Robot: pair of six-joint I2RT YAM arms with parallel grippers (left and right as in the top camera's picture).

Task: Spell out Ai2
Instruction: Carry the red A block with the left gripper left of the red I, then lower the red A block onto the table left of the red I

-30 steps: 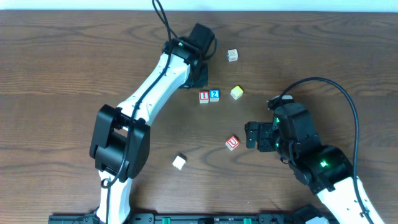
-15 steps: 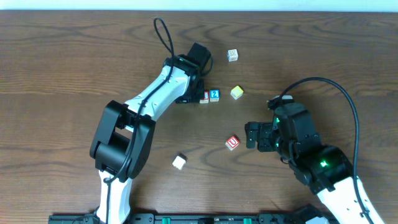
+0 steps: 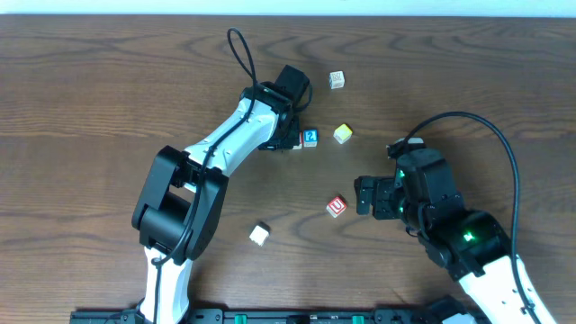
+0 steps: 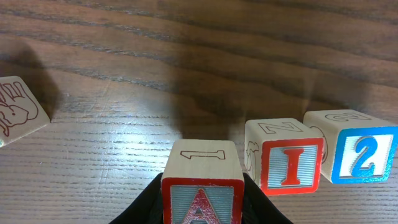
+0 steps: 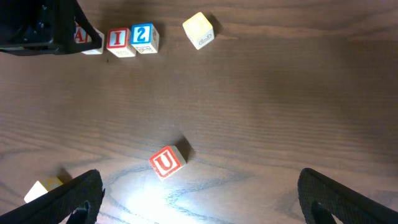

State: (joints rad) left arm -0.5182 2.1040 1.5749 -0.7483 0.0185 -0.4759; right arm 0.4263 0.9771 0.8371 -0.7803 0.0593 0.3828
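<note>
My left gripper [image 4: 202,205] is shut on the red A block [image 4: 203,186] and holds it just left of the red I block [image 4: 285,155], with the blue 2 block [image 4: 356,152] right of that. In the overhead view the left gripper [image 3: 286,135] covers the A and most of the I; the 2 block [image 3: 310,138] shows beside it. In the right wrist view the A [image 5: 87,38], I [image 5: 118,39] and 2 [image 5: 144,36] stand in a row. My right gripper [image 5: 199,196] is open and empty, near a red U block [image 5: 166,162].
A yellow block [image 3: 342,134] lies right of the row. A pale block [image 3: 336,80] lies at the back. A white block [image 3: 259,235] lies at the front left, and the U block [image 3: 336,207] sits left of my right gripper [image 3: 364,196]. A picture block [image 4: 18,112] is left of the A.
My left arm has swung from behind the row down to its left end, carrying the A block beside the I. The right arm has not moved.
</note>
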